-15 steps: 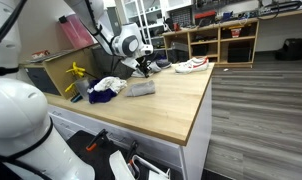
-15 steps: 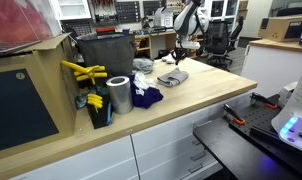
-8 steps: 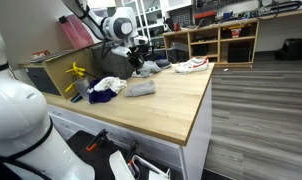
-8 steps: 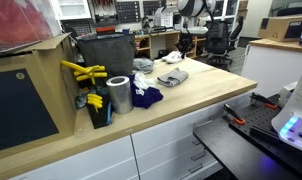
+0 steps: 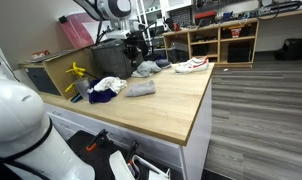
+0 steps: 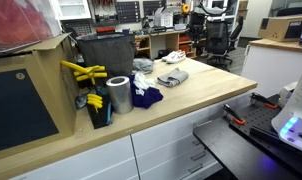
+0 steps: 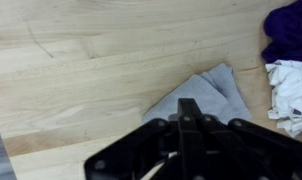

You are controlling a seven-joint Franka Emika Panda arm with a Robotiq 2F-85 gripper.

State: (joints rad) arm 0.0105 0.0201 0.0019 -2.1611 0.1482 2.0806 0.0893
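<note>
Hanging well above the bench, the fingers are pressed together with nothing between them. In the wrist view they show as one dark upright blade rising from the black body of the gripper. No cloth or other thing hangs from them.

Just behind their tips in that view lies the grey cloth. It lies flat and loosely folded on the pale wood, with its lower edge hidden by the fingers. They do not touch it. In both exterior views the grey cloth lies on the open part of the bench top, apart from the edges.

Near the grey cloth in the wrist view are a purple cloth and a white cloth, and these two touch each other. In an exterior view the purple cloth lies beside a shiny metal cylinder, which stands upright in front of a black bin. Yellow tools stick out next to the bin.

Towards the far end of the bench, a white and red shoe lies on its sole. A bluish-grey cloth lies just beside it. The arm reaches in from the top of the frame in an exterior view.
</note>
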